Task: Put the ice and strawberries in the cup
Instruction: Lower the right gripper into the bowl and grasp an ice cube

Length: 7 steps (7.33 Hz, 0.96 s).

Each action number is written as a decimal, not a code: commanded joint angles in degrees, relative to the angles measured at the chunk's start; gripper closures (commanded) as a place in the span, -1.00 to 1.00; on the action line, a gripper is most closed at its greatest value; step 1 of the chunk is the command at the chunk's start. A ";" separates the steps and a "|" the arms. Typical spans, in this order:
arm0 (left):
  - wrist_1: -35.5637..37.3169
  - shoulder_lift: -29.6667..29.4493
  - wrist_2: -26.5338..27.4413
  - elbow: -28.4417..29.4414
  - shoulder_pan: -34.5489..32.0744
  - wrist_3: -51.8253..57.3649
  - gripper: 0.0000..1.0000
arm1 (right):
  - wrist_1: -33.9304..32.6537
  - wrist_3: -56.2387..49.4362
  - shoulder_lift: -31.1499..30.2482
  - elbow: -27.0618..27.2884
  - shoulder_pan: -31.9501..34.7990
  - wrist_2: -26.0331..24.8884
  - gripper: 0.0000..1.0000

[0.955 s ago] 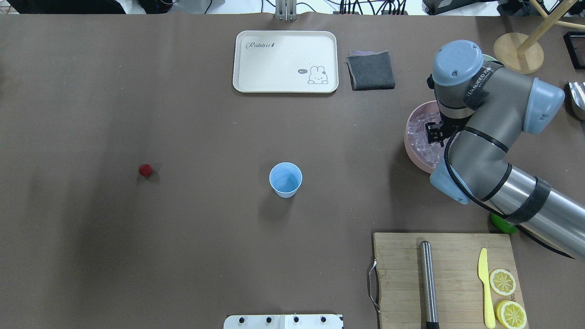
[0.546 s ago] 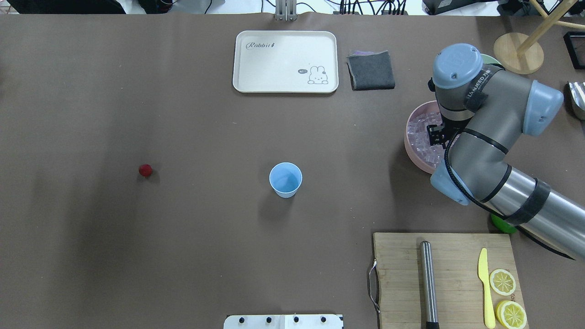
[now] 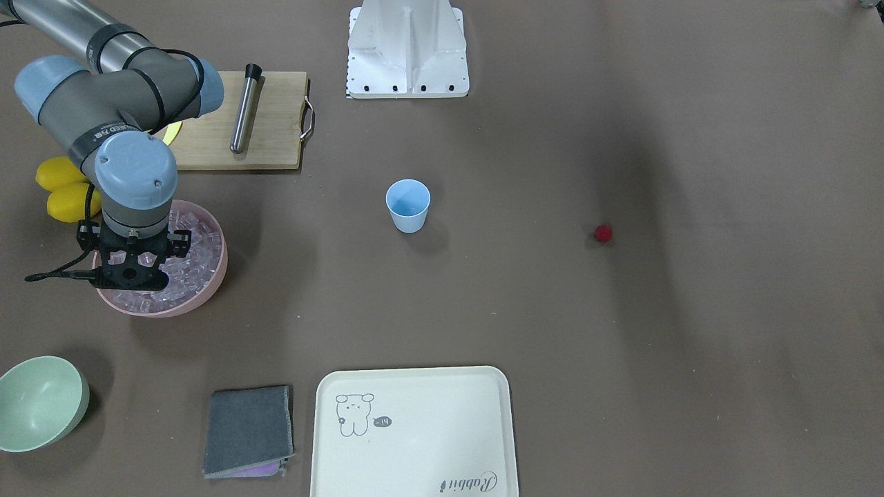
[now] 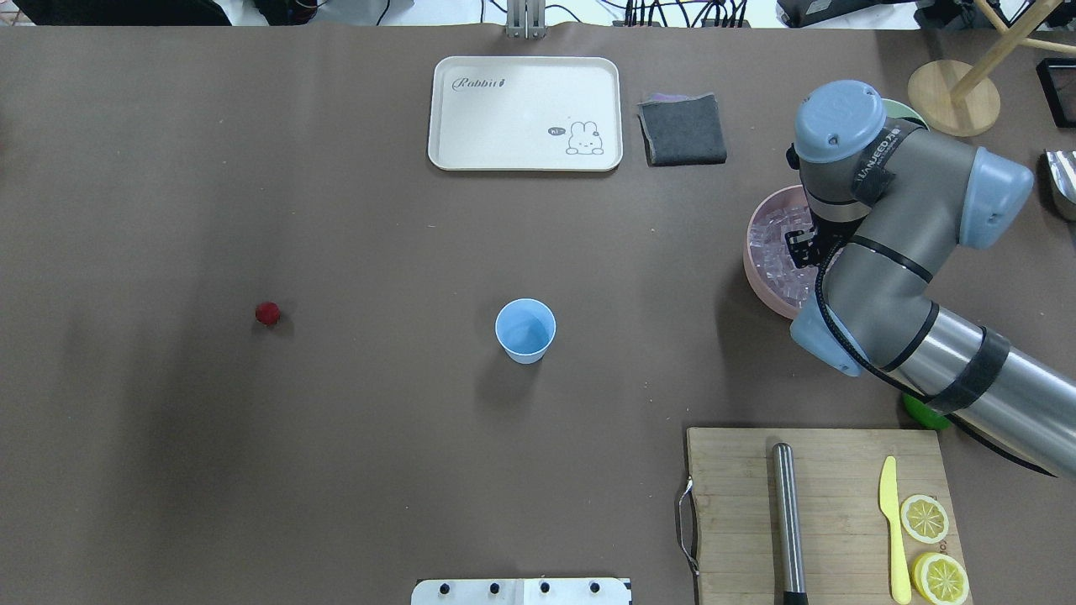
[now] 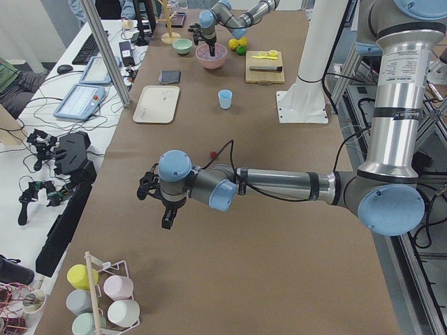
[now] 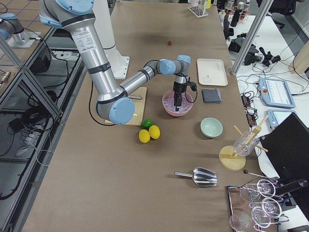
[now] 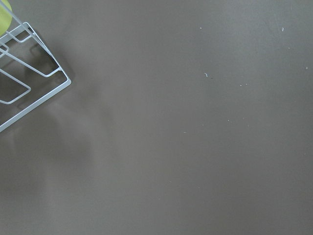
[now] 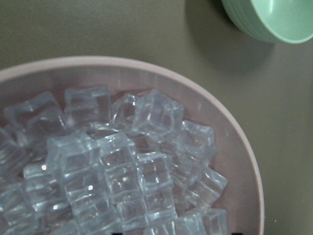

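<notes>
The light blue cup stands upright mid-table. A small dark red strawberry lies alone far to its left. Several clear ice cubes fill a pink bowl at the right. My right gripper points down at a slant into that bowl, just above the ice; it looks open, and nothing shows between its fingers. My left gripper hangs over bare table far from the cup, and shows only in the exterior left view. I cannot tell whether it is open or shut.
A cream tray and a folded grey cloth lie at the far edge. A cutting board holds a steel rod, a yellow knife and lemon halves. A pale green bowl, two lemons and a lime surround the pink bowl.
The right arm's wrist has shifted slightly over the pink bowl. The cup and the strawberry have not moved.
</notes>
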 commanded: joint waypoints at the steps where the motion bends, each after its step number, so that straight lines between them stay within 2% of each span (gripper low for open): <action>1: 0.00 -0.04 0.09 0.03 0.00 0.00 -0.95 | 0.00 -0.11 -0.06 -0.38 0.08 -0.07 -0.59; 3: 0.00 -0.03 0.09 0.11 0.00 -0.09 -0.95 | 0.00 -0.11 -0.07 -0.47 0.08 -0.07 -0.57; 4: 0.00 -0.04 0.09 0.11 0.00 0.00 -0.95 | 0.00 -0.11 -0.15 -0.47 0.08 0.02 -0.34; 5: 0.00 -0.04 0.09 0.11 0.00 0.00 -0.95 | 0.00 -0.11 -0.24 -0.47 0.08 0.02 -0.19; 7: 0.00 -0.04 0.09 0.03 0.00 0.00 -0.95 | 0.00 -0.20 -0.33 -0.47 0.17 0.11 -0.17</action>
